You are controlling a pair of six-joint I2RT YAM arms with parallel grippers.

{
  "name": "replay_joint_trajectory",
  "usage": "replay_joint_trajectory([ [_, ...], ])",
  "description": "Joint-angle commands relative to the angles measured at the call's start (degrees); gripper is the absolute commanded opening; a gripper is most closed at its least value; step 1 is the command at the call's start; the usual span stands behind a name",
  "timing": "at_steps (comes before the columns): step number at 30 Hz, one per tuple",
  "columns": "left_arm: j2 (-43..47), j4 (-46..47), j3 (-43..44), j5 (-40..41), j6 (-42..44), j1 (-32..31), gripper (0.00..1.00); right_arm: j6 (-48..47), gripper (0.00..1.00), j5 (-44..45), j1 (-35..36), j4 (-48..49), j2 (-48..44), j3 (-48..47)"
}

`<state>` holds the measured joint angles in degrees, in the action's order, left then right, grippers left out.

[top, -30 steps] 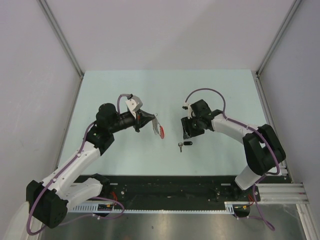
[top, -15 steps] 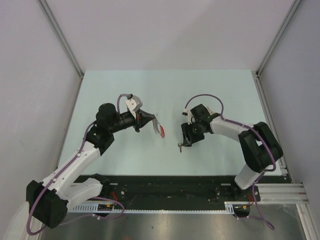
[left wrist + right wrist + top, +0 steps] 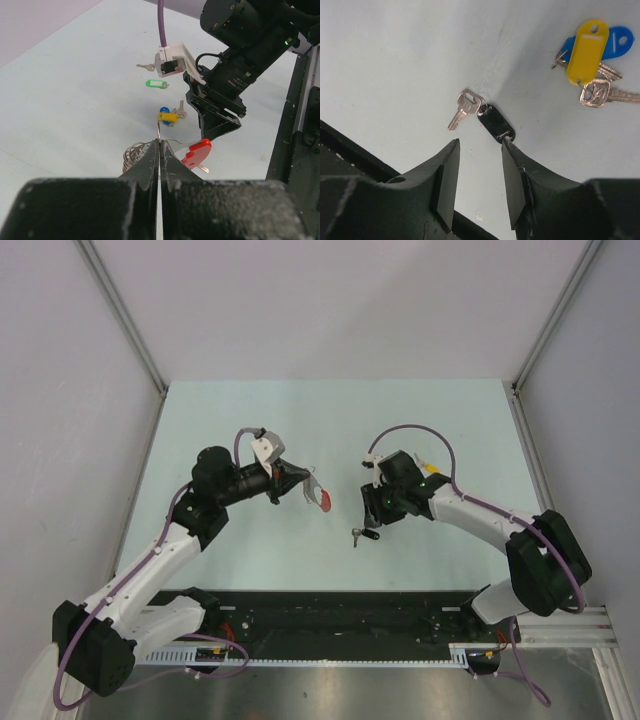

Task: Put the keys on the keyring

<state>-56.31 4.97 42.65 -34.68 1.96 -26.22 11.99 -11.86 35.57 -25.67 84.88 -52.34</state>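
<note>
The black key (image 3: pixel 360 535) lies right of the keyring (image 3: pixel 320 500); the right claw (image 3: pixel 372 523) hovers just above it. Left wrist: the keyring is pinched in the fully closed left claw (image 3: pixel 159 146). Right wrist: the black key is not touched, jaws half-open, nothing gripped yet; pickup is judged imminent.

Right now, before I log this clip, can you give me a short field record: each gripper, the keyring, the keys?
left gripper: shut on the keyring, red tag attached
right gripper: open, low over the black-tagged key, no finger touching the tag
black-tagged key: flat on the table, not gripped, not on the keyring
other keys: yellow and blue pair together, green-tagged key apart, loose on the table
</note>
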Motion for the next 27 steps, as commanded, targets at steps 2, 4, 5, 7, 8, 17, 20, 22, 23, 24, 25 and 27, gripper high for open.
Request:
replay_joint_trajectory([
  [2, 1.5, 2.2, 2.5, -0.4, 0.4, 0.4, 0.0, 1.5, 0.43, 3.7, 1.3, 3.6, -0.1, -0.4],
  [4, 1.7, 2.1, 2.5, -0.3, 0.3, 0.4, 0.0, 1.5, 0.43, 1.9, 1.4, 5.7, 0.7, -0.4],
  [5, 1.7, 2.1, 2.6, -0.3, 0.3, 0.4, 0.0, 1.5, 0.42, 1.6, 1.6, 6.2, 1.2, -0.5],
  [7, 2.0, 2.1, 2.5, -0.2, 0.4, 0.4, 0.0, 1.2, 0.42, 0.9, 1.4, 7.6, 2.7, -0.7],
  [8, 2.0, 2.1, 2.5, -0.1, 0.4, 0.4, 0.0, 1.0, 0.41, 0.6, 1.5, 7.9, 3.3, -0.7],
  [17, 2.2, 2.1, 2.5, -0.2, 0.6, 0.4, 0.0, -0.9, 0.34, 0.2, 1.3, 9.7, 8.4, -1.8],
  [20, 2.1, 2.1, 2.5, 0.0, 0.5, 0.4, 0.0, -1.4, 0.29, -0.6, 1.3, 10.1, 9.4, -1.8],
  [22, 2.0, 2.1, 2.5, -0.2, 0.6, 0.4, 0.0, -1.6, 0.27, -1.1, 1.3, 10.3, 9.9, -1.9],
  [23, 2.0, 2.0, 2.5, -0.2, 0.5, 0.4, 0.0, -1.8, 0.27, -1.1, 1.3, 10.3, 10.1, -1.8],
  [24, 2.0, 2.0, 2.6, -0.2, 0.5, 0.4, 0.01, -2.0, 0.26, -1.4, 1.3, 10.4, 10.3, -1.8],
  [25, 1.9, 2.1, 2.5, -0.2, 0.6, 0.4, 0.01, -2.0, 0.24, -1.7, 1.3, 10.6, 10.4, -1.8],
  [27, 1.8, 2.1, 2.5, -0.2, 0.6, 0.4, 0.0, -2.2, 0.23, -2.1, 1.3, 10.8, 10.7, -1.9],
])
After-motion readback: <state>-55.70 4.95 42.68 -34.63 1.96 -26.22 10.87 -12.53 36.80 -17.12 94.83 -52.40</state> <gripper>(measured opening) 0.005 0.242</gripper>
